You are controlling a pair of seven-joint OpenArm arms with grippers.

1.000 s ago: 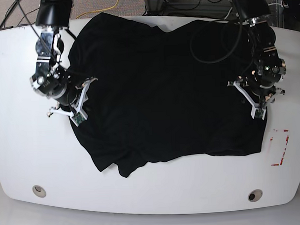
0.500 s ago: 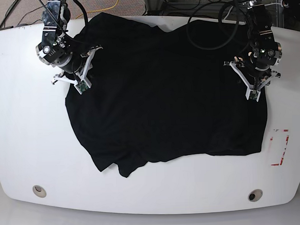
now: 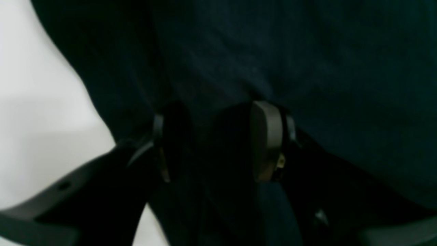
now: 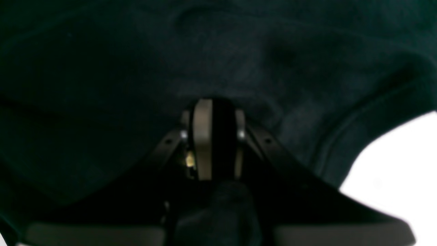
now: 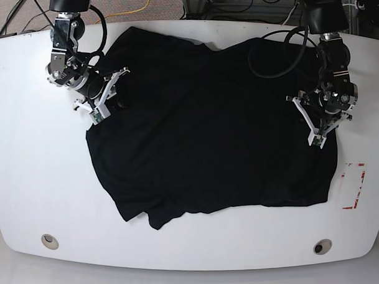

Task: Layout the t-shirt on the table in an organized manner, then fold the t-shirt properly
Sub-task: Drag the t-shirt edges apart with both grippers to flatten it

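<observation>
The black t-shirt (image 5: 208,129) lies spread over most of the white table (image 5: 28,172), its near hem rumpled at the lower left. My right gripper (image 5: 107,95) rests on the shirt's far left part. In the right wrist view its fingers (image 4: 203,136) stand close together, and the gripper (image 4: 221,136) is shut on a pinch of t-shirt (image 4: 102,68). My left gripper (image 5: 314,122) sits on the shirt's right edge. In the left wrist view its fingers (image 3: 266,143) stand wider apart, and the gripper (image 3: 211,143) holds a dark fold of t-shirt (image 3: 307,51) between them.
Two round grommet holes (image 5: 50,241) (image 5: 322,246) sit near the table's front edge. A red tape mark (image 5: 353,185) lies just right of the shirt's near right corner. Cables (image 5: 203,4) run on the floor beyond the far edge. Bare table (image 3: 34,102) (image 4: 403,164) shows beside each gripper.
Both grippers went from the shirt's sides toward the far edge, then came back a little toward the front. The whole shirt slid slightly nearer the front edge with them.
</observation>
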